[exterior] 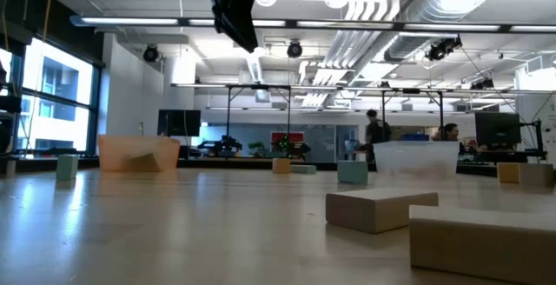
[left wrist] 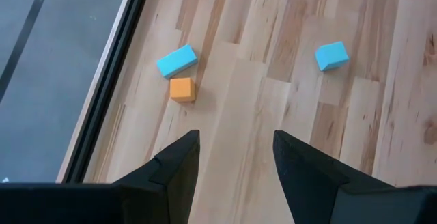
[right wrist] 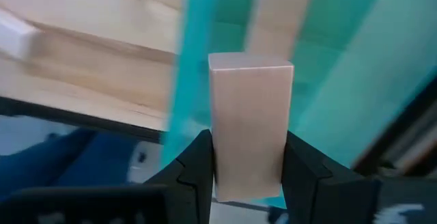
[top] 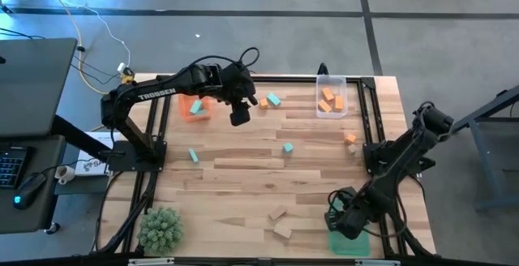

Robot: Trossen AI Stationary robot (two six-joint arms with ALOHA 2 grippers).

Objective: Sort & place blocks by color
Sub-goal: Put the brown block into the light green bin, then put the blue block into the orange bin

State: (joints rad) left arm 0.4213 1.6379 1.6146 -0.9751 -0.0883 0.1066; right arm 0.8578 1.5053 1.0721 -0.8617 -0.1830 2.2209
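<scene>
Smooth tan wooden cuboid block [right wrist: 250,125] clamped over green tray [right wrist: 341,80].

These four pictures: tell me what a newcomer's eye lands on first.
The right tool, at the table's near right corner over the green tray, grips an upright tan block. The left tool hangs open above the far side of the table, over an orange cube touching a teal block. More orange blocks lie in the clear tray.

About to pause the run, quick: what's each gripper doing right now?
Left gripper: open, empty, above the table.
Right gripper: shut on a tan block, over the green tray.
</scene>
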